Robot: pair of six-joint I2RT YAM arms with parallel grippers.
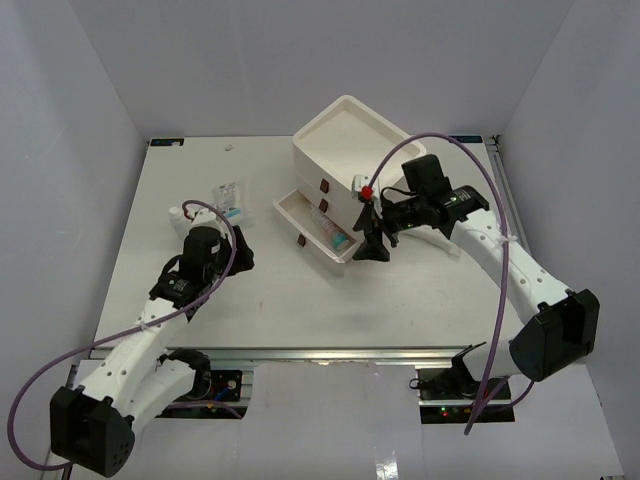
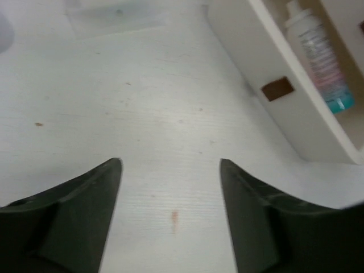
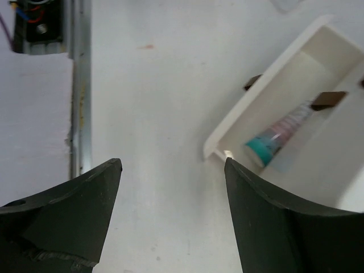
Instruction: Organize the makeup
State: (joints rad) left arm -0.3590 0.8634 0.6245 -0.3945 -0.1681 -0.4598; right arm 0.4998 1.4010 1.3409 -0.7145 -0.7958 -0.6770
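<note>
White table (image 1: 300,310) below me: the teal-capped tube (image 1: 336,238) lies in the pulled-out drawer (image 1: 288,212) at centre, sachets (image 1: 229,192) upper left. My left gripper (image 2: 170,165) and right gripper (image 3: 173,162) both gape, empty.

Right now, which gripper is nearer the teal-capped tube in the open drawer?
Right. The right gripper hovers just beside the drawer, close to the tube; the left gripper is farther off, out past the drawer's front.

We can read no words or numbers anywhere. The tube (image 2: 318,57) carries pink and grey print, too blurred to make out; the sachets (image 1: 229,192) bear print too small.
</note>
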